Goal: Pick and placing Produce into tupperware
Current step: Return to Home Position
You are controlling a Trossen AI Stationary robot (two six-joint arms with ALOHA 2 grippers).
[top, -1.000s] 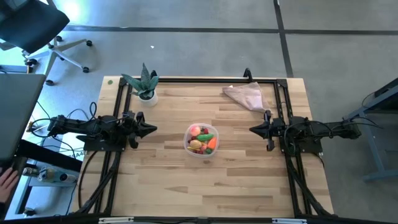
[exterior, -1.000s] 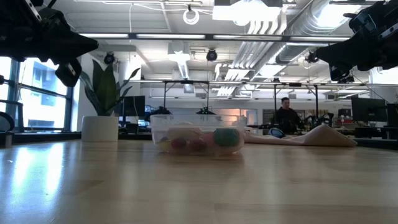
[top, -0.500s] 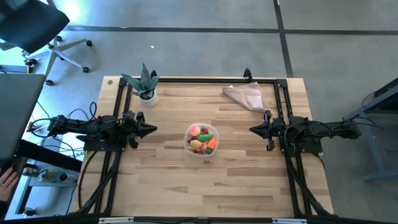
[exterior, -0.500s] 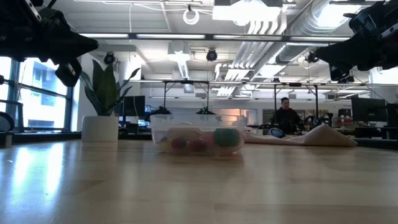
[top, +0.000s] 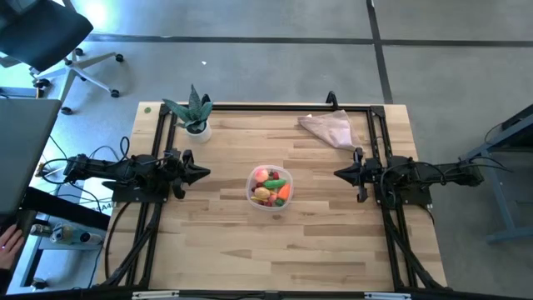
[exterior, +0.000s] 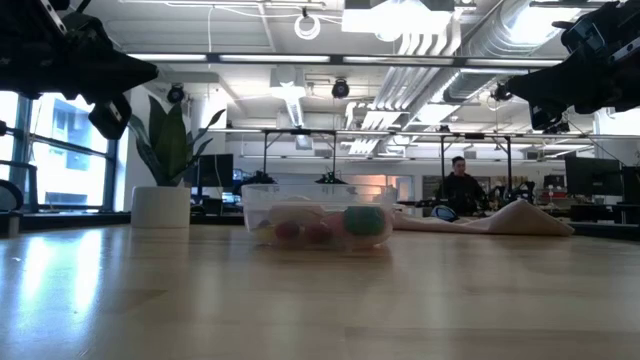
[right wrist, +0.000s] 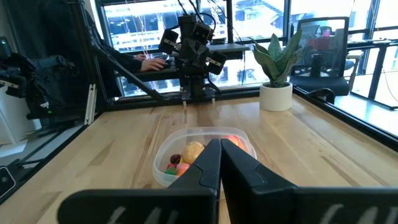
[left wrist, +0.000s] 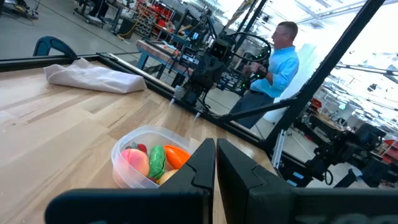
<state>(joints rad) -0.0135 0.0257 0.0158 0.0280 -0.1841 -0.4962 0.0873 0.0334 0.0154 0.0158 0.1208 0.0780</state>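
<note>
The tub [top: 250,190] stands at the centre of the high view on the pale plank table [top: 250,250], with bare wood all round it. There is broad open room toward the bottom of the frame and a narrower strip toward the top. There the plant [top: 194,112] sits in its white pot at the table's upper left corner, and the cloth [top: 330,128] lies crumpled at the upper right, both well apart from the tub. A black rail [top: 266,106] runs along the top edge of the table and down both sides. The left gripper [top: 206,173] hangs at the left and the right gripper [top: 337,173] at the right, both level with the tub, pointing at it and well apart from it. The low view shows them raised above the tabletop in the upper corners. In each wrist view the two dark fingers lie pressed together with only a thin slit between them, holding nothing. The tub is round, clear and thin-walled, and the produce [top: 271,185] is heaped inside it: a pink piece [left wrist: 135,160], a green pod [left wrist: 156,160], a carrot [left wrist: 177,155] and a yellow piece [right wrist: 193,150]. The pieces beneath are hidden, and the fingers cover the tub's near side in both wrist views. A hand [top: 7,243] is cut off at the lower left edge of the high view.
</note>
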